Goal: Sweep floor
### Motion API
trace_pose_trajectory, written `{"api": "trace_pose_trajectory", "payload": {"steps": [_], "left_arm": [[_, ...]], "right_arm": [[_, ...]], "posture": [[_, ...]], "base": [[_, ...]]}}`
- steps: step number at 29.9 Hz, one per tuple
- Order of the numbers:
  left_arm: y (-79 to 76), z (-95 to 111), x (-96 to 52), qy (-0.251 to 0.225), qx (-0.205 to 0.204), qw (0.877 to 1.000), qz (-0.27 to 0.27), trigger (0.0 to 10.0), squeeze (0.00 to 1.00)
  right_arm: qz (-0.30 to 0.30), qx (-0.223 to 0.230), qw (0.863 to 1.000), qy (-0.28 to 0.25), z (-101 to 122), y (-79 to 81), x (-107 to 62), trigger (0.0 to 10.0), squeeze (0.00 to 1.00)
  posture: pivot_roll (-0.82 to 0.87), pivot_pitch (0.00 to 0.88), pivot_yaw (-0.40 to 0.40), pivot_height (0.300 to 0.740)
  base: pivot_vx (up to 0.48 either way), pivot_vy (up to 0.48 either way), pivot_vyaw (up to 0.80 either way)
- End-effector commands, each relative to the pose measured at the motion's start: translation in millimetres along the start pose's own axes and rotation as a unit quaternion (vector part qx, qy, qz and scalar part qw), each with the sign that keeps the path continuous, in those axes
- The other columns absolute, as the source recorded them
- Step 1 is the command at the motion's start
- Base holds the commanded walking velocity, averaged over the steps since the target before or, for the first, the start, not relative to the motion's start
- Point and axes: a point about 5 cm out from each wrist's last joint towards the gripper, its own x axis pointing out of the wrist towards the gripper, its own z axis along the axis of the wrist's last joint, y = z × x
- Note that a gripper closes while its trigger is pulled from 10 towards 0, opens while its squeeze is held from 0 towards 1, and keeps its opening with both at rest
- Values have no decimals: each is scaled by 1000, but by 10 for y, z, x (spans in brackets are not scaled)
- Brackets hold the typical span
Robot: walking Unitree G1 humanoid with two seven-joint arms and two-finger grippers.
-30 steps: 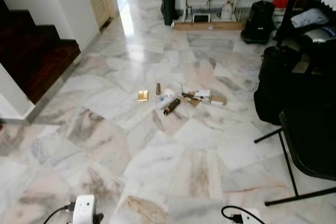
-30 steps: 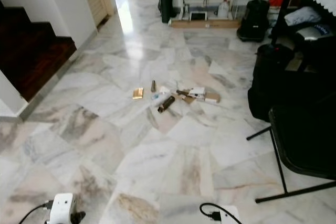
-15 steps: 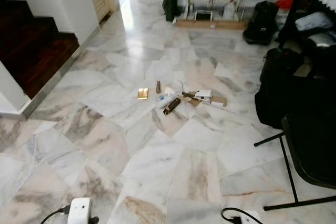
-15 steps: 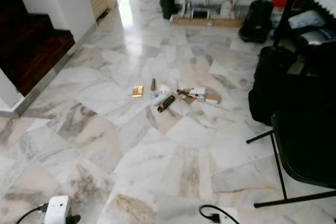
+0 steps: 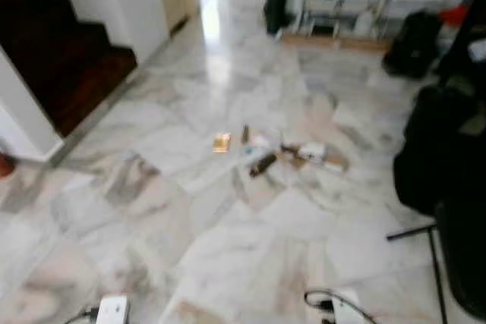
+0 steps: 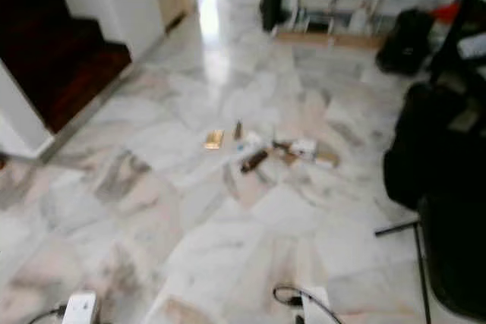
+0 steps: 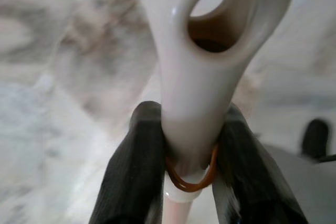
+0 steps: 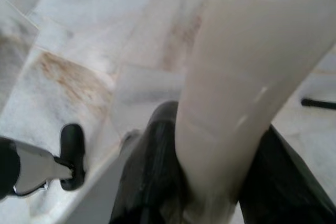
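Observation:
A small pile of litter lies on the marble floor ahead: a gold card (image 5: pixel 221 142), a short brown cylinder (image 5: pixel 245 133), a dark tube (image 5: pixel 263 164), a white box (image 5: pixel 312 151) and a cardboard scrap (image 5: pixel 334 162). My left gripper (image 7: pixel 190 124) is shut on a white handle (image 7: pixel 202 56) with a hanging hole and an orange band at its neck. My right gripper (image 8: pixel 218 129) is shut on a thicker cream handle (image 8: pixel 236 77). The tops of both wrists (image 5: pixel 112 310) (image 5: pixel 342 309) sit at the bottom edge of the eye views, well short of the litter.
Dark wooden stairs (image 5: pixel 61 58) rise at the left beside a white wall. A black folding chair (image 5: pixel 456 240) and black bags (image 5: pixel 425 149) crowd the right side. A backpack (image 5: pixel 414 43) and shelves stand at the far wall. The eye views are blurred.
The whole picture has shifted and blurred, so the camera has moved: more of the stairs shows and the litter sits further right. The litter itself has not moved on the floor.

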Motion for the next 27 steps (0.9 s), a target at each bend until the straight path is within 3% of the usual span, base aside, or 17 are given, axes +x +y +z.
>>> {"api": "trace_pose_trajectory", "payload": {"steps": [1,5,17,19,20,22,23,27], "left_arm": [[35,-17,-7,4,-8,1000,2,10000,0],[36,-19,-7,5,-9,1000,2,10000,0],[34,-13,-5,4,-10,1000,2,10000,0],[32,-10,-4,4,-10,1000,1,10000,0],[28,-8,-4,4,-10,1000,1,10000,0],[24,-8,-3,4,-10,1000,1,10000,0],[23,-7,-2,4,-10,1000,0,10000,0],[18,-6,-2,4,-9,1000,0,10000,0]], "right_arm": [[9,3,1000,7,-37,48,-2,10000,0],[9,-2,1000,5,-32,-8,-7,10000,0],[-10,14,1000,18,-306,-544,-180,10000,0],[-9,19,1000,18,-319,-507,-175,10000,0],[0,17,1000,15,-309,-358,-140,10000,0],[8,16,1000,12,-289,-224,-111,10000,0],[15,18,1000,12,-272,-61,-82,10000,0],[22,22,999,9,-258,34,-68,10000,0]], "posture": [[17,47,37,740],[17,51,37,740],[19,52,34,740],[20,49,33,740],[19,50,33,740],[20,50,33,740],[18,51,34,740],[21,51,34,740]], "base": [[289,0,725],[288,0,759],[287,0,736],[285,0,0],[285,0,0],[289,0,0],[289,0,0],[286,0,0]]}}
